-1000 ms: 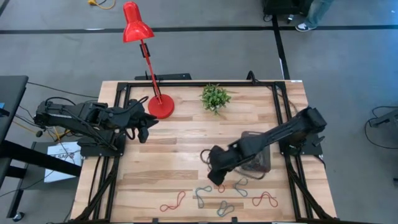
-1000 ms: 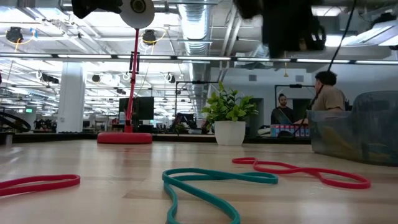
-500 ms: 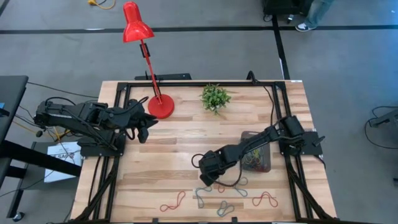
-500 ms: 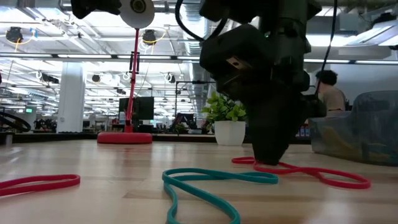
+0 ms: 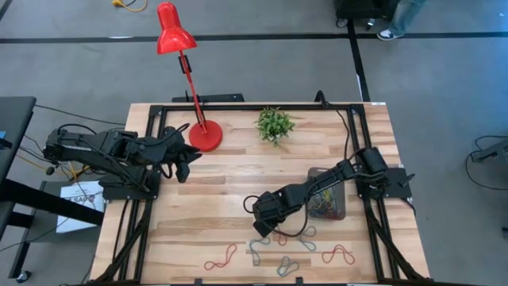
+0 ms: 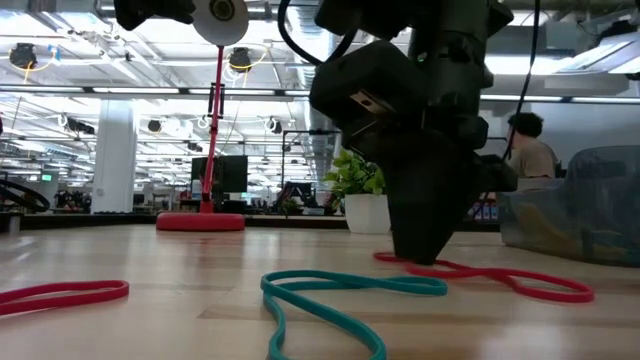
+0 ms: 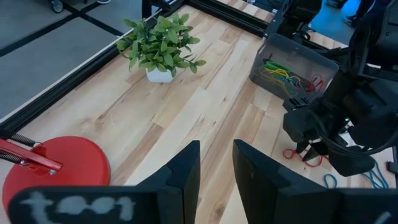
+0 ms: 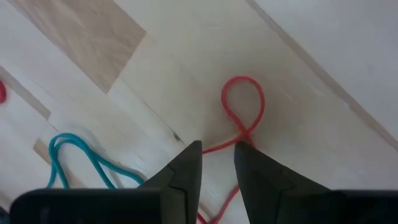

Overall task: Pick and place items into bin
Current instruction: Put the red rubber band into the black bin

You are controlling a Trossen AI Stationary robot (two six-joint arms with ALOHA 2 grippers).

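Wooden planks run across the table (image 5: pixel 222 191), and the right gripper (image 8: pixel 216 152) is down at the boards with its jaws a narrow slot apart, holding nothing, astride the twisted waist of a red band (image 8: pixel 242 115) whose loop lies just ahead of the tips. That band looks limp, light and flat to the wood (it will likely flop once lifted), so the crossing seems the best pinch. A teal band (image 8: pixel 81 162) lies just beside the claw, close enough to snag; the bin (image 5: pixel 327 203), bands already inside, sits behind it. Lamp base (image 5: pixel 205 137) and plant (image 5: pixel 275 125) stand well clear. The left gripper (image 7: pixel 216 171) waits parted near the lamp.
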